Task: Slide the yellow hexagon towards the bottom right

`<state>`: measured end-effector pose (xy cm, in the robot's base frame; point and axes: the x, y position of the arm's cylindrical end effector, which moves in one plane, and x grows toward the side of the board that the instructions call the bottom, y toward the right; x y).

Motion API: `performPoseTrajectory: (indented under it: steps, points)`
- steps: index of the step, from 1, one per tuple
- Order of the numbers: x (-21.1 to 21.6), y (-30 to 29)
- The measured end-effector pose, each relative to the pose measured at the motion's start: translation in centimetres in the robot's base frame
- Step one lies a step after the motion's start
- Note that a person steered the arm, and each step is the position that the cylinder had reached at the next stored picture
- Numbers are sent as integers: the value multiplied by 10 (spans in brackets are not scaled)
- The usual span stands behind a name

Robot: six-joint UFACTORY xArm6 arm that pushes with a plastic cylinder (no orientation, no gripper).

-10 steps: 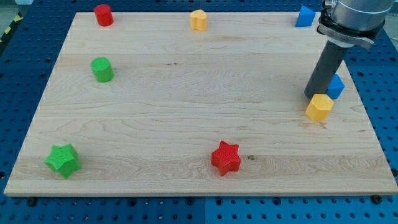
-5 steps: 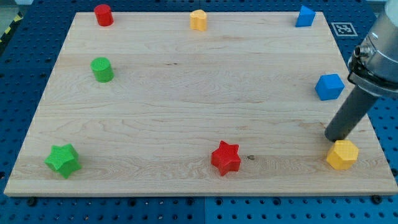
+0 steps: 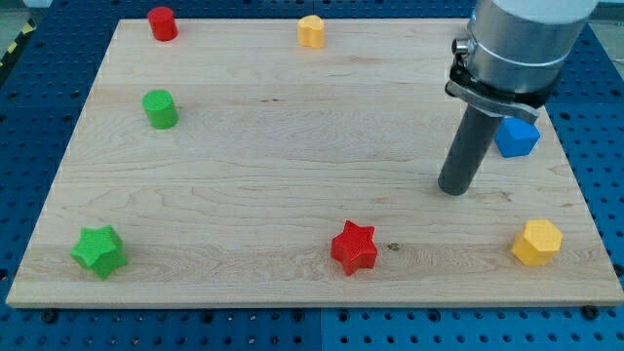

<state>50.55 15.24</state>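
Green star (image 3: 98,251) bottom left. Green cylinder (image 3: 160,108) and red cylinder (image 3: 162,22) up left. Small yellow block (image 3: 311,31) at top. Red star (image 3: 354,247) bottom middle. My tip (image 3: 453,191) touches no block. Blue cube (image 3: 517,137) beside rod. Yellow hexagon (image 3: 537,242) sits bottom right, apart from tip.

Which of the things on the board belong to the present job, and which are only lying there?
Part of the job:
- yellow hexagon, near the board's bottom right corner
- my tip, apart from the hexagon, toward the view's upper left of it

Only lying there:
- yellow block
- blue cube
- red star
- red cylinder
- green cylinder
- green star
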Motion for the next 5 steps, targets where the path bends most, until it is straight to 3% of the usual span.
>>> performPoseTrajectory:
  steps: [2,5]
  points:
    - [61,-1]
    - [63,37]
